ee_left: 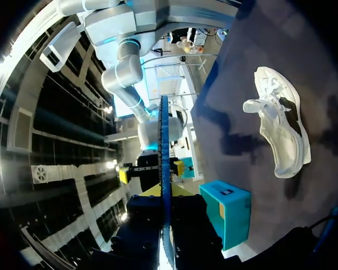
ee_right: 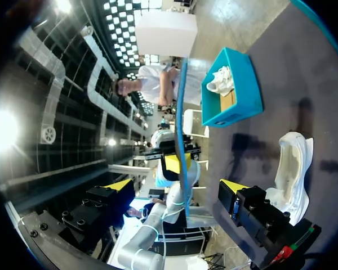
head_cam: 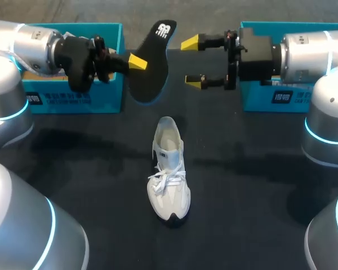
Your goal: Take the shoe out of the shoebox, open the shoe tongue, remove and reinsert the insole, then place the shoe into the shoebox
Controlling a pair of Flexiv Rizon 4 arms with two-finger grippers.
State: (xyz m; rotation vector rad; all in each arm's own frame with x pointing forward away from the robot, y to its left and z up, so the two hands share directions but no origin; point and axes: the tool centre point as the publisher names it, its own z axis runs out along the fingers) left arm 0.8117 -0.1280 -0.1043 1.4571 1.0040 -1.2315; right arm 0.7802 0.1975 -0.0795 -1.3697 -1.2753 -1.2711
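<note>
Left fingers (head_cam: 138, 62) clamp the black insole (head_cam: 149, 70) above the bench (head_cam: 242, 185)'s far edge; right fingers (head_cam: 191, 43) gape beside it. The white shoe (head_cam: 169, 169) lies mid-bench. The far-left shoebox (head_cam: 101, 102) holds a second shoe (ee_right: 221, 80).

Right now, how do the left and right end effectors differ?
The left end effector is shut on the black insole; the right end effector is open and holds nothing. The left one's fingers are close together on the insole; the right one's are spread wide, just short of the insole. Both hang above the table, facing each other, with yellow tips.
</note>
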